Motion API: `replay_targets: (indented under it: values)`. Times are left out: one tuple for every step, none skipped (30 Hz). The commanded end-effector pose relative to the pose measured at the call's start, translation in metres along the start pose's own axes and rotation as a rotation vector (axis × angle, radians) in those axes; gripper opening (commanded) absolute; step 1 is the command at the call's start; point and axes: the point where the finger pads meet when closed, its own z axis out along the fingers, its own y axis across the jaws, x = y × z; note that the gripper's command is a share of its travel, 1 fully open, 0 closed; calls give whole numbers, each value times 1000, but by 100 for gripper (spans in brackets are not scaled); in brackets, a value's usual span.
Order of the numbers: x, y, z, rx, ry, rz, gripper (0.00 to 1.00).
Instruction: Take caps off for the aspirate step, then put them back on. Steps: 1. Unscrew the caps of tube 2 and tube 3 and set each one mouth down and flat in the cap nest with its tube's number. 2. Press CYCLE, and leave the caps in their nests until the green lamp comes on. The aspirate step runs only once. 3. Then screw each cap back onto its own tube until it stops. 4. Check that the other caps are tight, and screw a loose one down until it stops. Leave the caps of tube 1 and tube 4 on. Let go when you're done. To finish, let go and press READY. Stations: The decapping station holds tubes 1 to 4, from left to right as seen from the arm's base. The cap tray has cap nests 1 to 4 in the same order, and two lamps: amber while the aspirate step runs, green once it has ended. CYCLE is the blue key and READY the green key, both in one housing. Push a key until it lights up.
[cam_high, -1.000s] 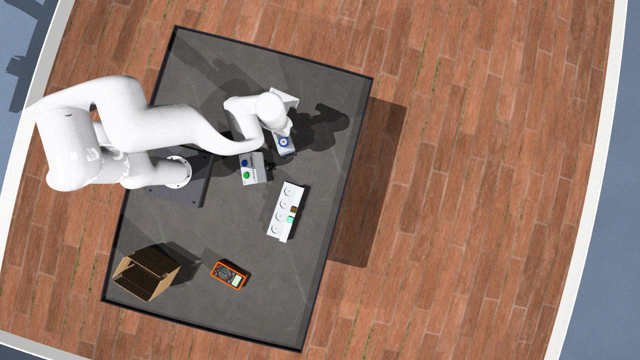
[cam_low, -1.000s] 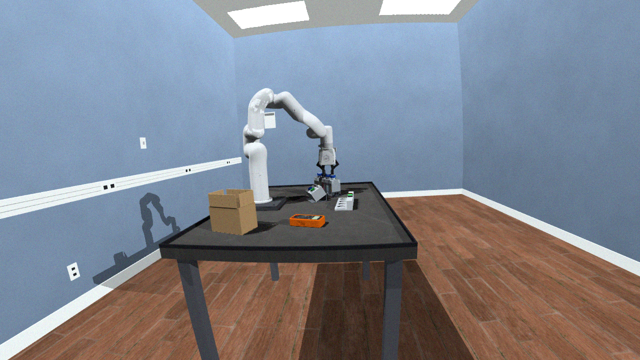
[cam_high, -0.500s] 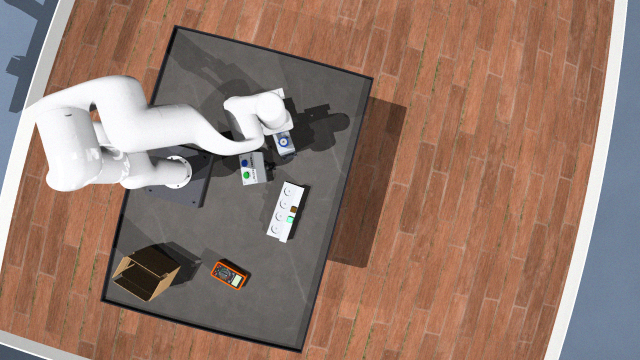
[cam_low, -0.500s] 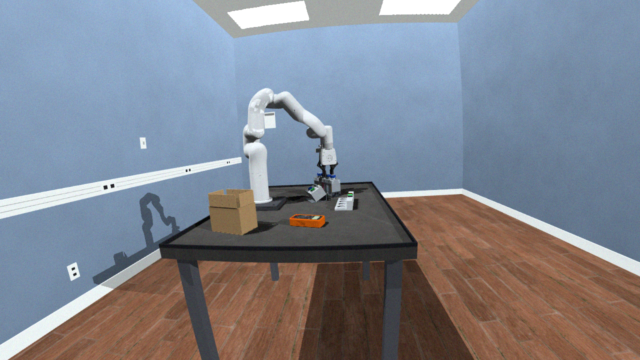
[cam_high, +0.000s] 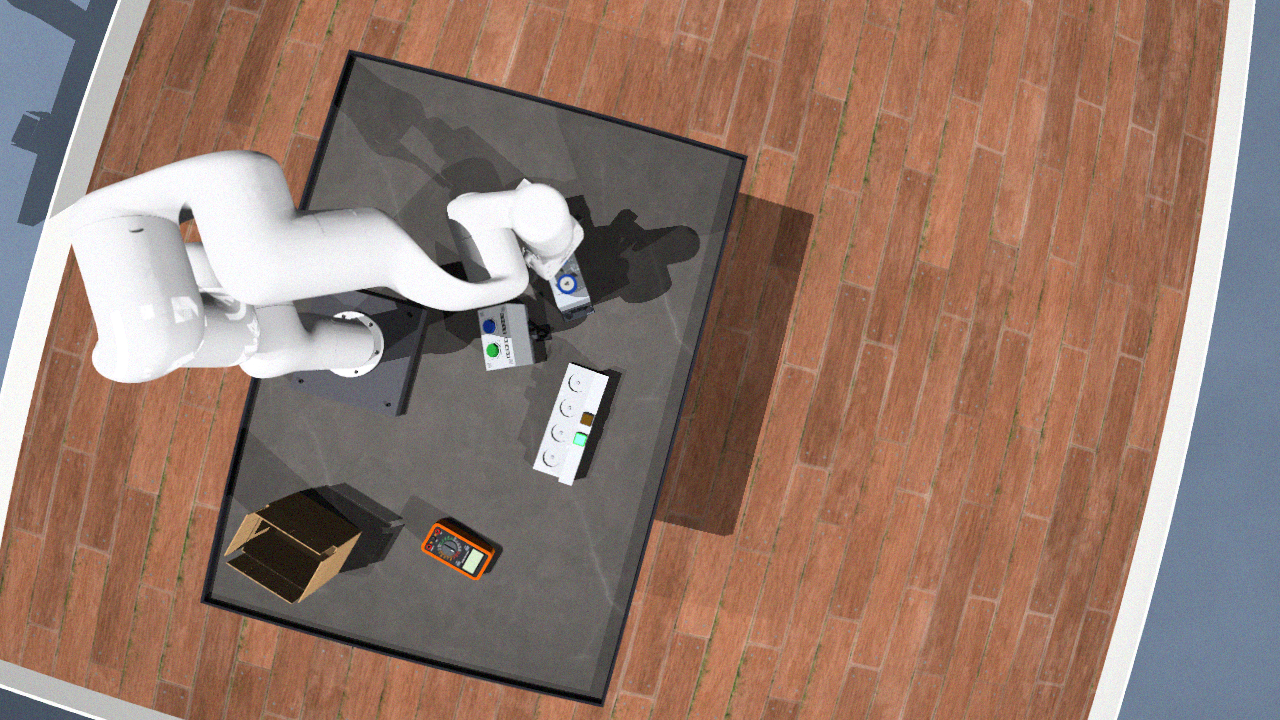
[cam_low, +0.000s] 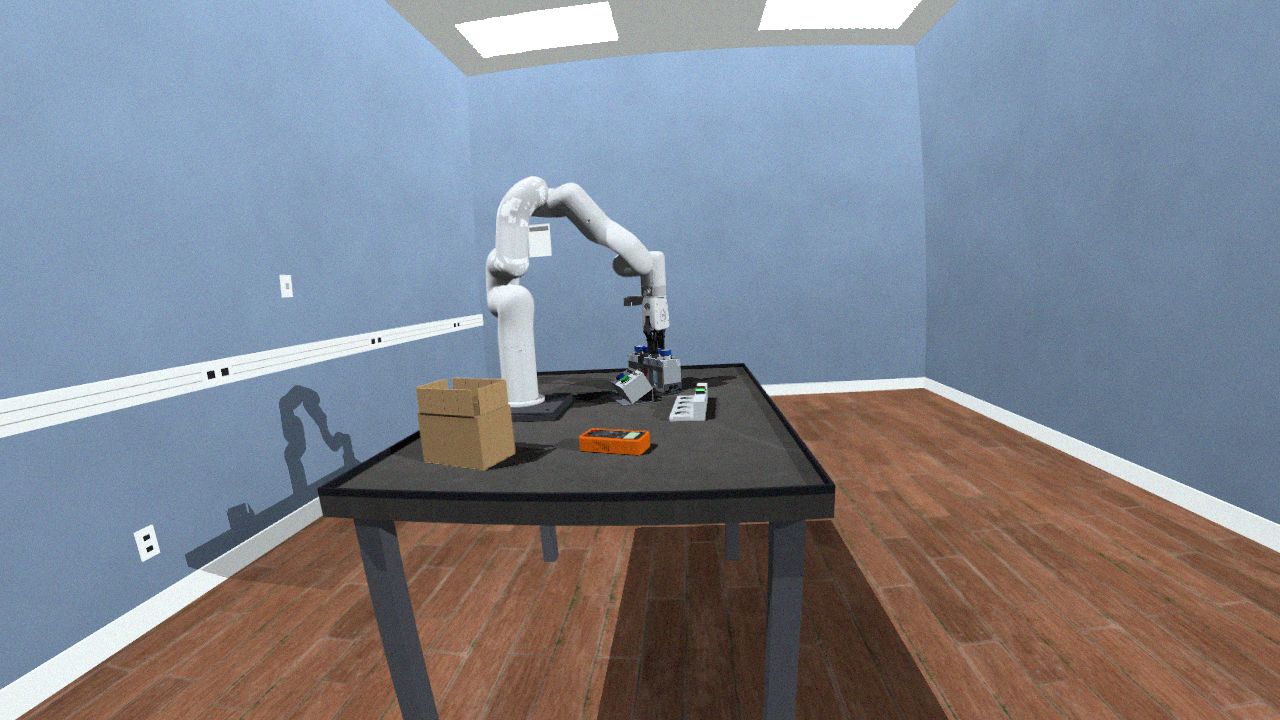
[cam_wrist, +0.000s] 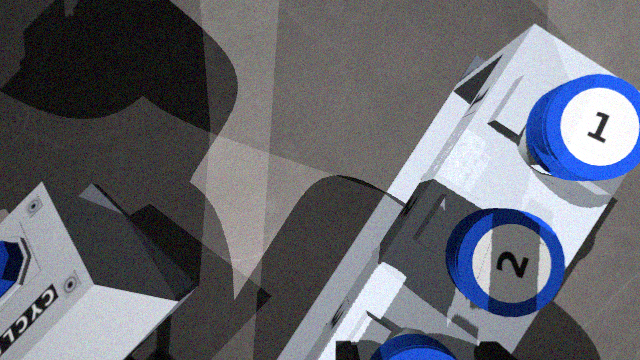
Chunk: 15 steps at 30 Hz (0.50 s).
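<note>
Blue and cut off at the bottom edge of the wrist view, the cap of tube 3 (cam_wrist: 411, 348) sits on its tube in the decapping station (cam_wrist: 470, 165), between the dark tips of the fingers. The gripper (cam_low: 657, 351) stands partly open around it; whether the pads touch the cap is hidden. Caps 1 (cam_wrist: 585, 127) and 2 (cam_wrist: 506, 262) face upward in one row along the station's long axis. Beside it on the surface (cam_high: 626, 268) stands the key housing (cam_high: 510, 336). The cap tray (cam_high: 572, 434) shows its green lamp (cam_high: 580, 439) lit.
</note>
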Motion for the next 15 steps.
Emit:
replay_targets:
  values:
    - [-1, 1, -1, 3, -13, -105, 46]
    - [-1, 1, -1, 3, -13, -105, 46]
    - [-1, 1, -1, 3, -13, -105, 46]
    - [-1, 1, -1, 3, -13, -105, 46]
    - [-1, 1, -1, 3, -13, -105, 0]
    - [-1, 1, -1, 3, -13, -105, 0]
    - [-1, 1, -1, 3, -13, -105, 0]
    - [-1, 1, -1, 3, -13, -105, 0]
    - [-1, 1, -1, 3, -13, -105, 0]
    - [-1, 1, -1, 3, -13, -105, 0]
    - [-1, 1, -1, 3, -13, -105, 0]
    - [-1, 1, -1, 3, -13, -105, 0]
    - [-1, 1, -1, 3, -13, -105, 0]
    - [-1, 1, -1, 3, -13, -105, 0]
    - [-1, 1, -1, 3, -13, -105, 0]
